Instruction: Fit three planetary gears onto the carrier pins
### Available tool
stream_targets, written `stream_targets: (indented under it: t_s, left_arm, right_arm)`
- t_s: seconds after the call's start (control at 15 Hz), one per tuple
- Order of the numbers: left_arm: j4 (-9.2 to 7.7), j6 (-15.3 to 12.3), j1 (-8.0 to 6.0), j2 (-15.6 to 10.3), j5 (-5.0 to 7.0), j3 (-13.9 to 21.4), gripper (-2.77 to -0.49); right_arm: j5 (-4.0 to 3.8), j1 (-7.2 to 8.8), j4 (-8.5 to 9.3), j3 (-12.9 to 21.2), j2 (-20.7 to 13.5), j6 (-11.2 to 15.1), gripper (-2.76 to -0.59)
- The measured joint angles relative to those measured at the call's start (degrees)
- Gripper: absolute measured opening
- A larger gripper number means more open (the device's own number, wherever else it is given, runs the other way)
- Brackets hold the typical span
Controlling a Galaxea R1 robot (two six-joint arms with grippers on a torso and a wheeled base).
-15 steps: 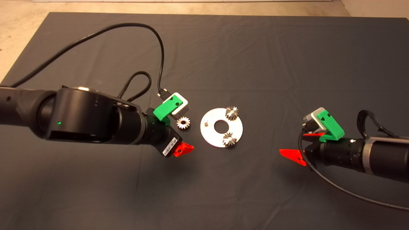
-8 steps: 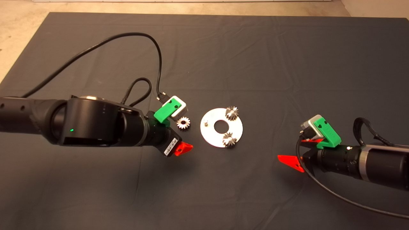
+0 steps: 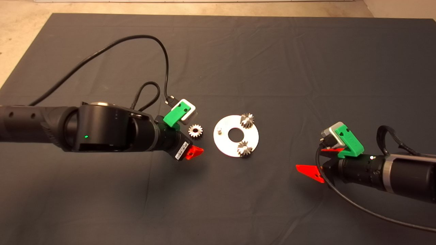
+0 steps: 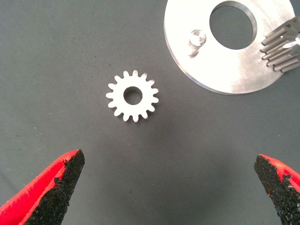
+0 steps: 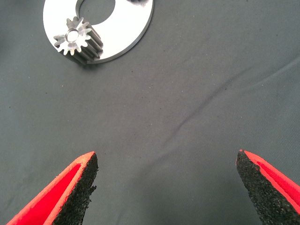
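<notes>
A flat silver disc (image 3: 223,143) lies mid-mat with planetary gears seated on two carrier pins, one at the far side (image 3: 247,119) and one at the near side (image 3: 244,148). The third pin (image 3: 219,130) stands bare on its left side. A loose gear (image 3: 195,130) lies flat on the mat just left of the disc. My left gripper (image 3: 191,137) is open right beside this loose gear (image 4: 132,96), its pads (image 4: 65,180) wide apart and touching nothing; the bare pin (image 4: 197,38) shows beyond. My right gripper (image 3: 315,160) is open over bare mat, right of the disc (image 5: 131,28).
A black cable (image 3: 102,52) loops from the left arm over the mat's far left. The dark mat (image 3: 272,68) ends at a pale floor (image 3: 20,41) along the far and left sides. The right arm's cable (image 3: 374,212) trails along the near right.
The left gripper has come down a little and shifted slightly sideways, staying right by the loose gear. The right gripper has moved a little nearer the front edge, then stopped.
</notes>
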Motion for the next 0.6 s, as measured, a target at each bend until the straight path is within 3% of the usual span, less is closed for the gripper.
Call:
stream_targets:
  t_s: [0.13, 0.6]
  left_arm:
    - [0.68, 0.54, 0.61, 0.59, -2.46, -2.24, -0.62]
    - [0.85, 2.28, 0.83, 3.85, -3.02, -6.40, -0.62]
  right_arm:
    - [-0.13, 0.00, -0.02, 0.02, 0.00, 0.07, -1.16]
    - [-0.48, 0.00, -0.20, 0.06, 0.00, 0.07, -1.16]
